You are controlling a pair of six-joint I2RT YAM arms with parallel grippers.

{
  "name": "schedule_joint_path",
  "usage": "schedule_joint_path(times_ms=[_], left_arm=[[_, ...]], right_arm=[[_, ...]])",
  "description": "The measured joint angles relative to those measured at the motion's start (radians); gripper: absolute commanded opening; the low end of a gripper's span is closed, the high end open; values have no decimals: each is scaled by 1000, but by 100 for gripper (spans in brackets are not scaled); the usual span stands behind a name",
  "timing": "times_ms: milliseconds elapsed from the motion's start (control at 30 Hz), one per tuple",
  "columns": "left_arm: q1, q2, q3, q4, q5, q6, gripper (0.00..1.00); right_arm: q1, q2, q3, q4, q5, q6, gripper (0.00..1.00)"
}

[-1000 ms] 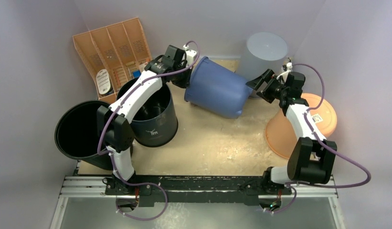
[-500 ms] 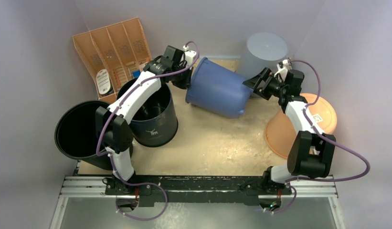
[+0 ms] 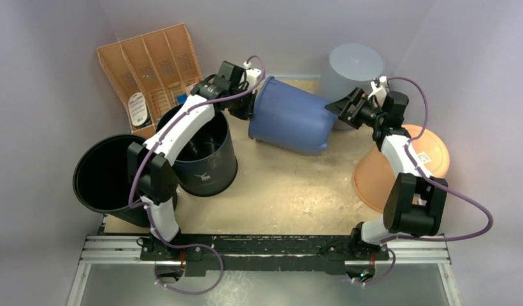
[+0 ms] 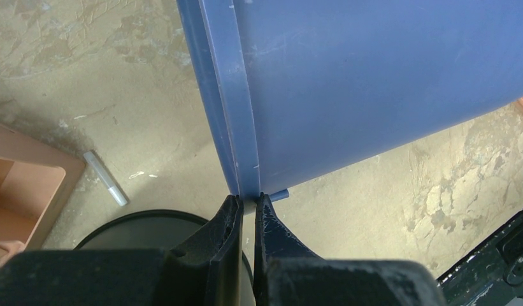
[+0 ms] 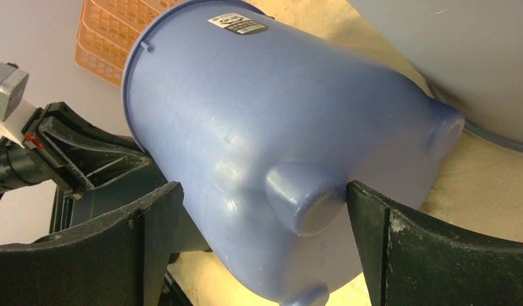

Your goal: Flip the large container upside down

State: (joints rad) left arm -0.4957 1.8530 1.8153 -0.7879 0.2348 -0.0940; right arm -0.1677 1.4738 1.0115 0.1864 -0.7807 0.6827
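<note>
Mid-table point(image 3: 278, 185), blue container point(image 3: 290, 118) lies sideways, mouth leftward; left claw point(image 4: 246, 205) pinches rim point(image 4: 230, 95), right claw point(image 5: 262, 194) spread, perhaps touching.

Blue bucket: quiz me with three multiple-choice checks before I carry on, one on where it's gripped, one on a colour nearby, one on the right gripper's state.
1. Where does the left gripper hold the bucket?
A. on its rim
B. on a foot
C. on its label

2. What colour is the dish by the right arm?
A. green
B. white
C. orange

3. The right gripper is:
A. shut on the bucket
B. open
C. shut on nothing

Answers:
1 A: the left wrist view shows it pinched on the rim's edge.
2 C: the top view shows it orange.
3 B: the right wrist view shows it spread wide, with just one foot of the bucket's base in view between its fingers.
</note>
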Motion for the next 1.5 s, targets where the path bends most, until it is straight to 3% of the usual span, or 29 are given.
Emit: schedule_joint_path(times_ms=[367,900,1167,1500], left_arm=[[6,9,0,3,-8,-24,0],[-2,109,0,85,11,-89,0],[-67,170,0,92,24,-110,0],[-179,196,-30,195,169,-151,0]], right_arm=[[-11,-157,-52,-6,-39,29,100],[-4,-334,23,-210,-44,-13,100],[-3,-400,52,-304,1,-54,100],[23,-431,46,-403,1,-77,100]])
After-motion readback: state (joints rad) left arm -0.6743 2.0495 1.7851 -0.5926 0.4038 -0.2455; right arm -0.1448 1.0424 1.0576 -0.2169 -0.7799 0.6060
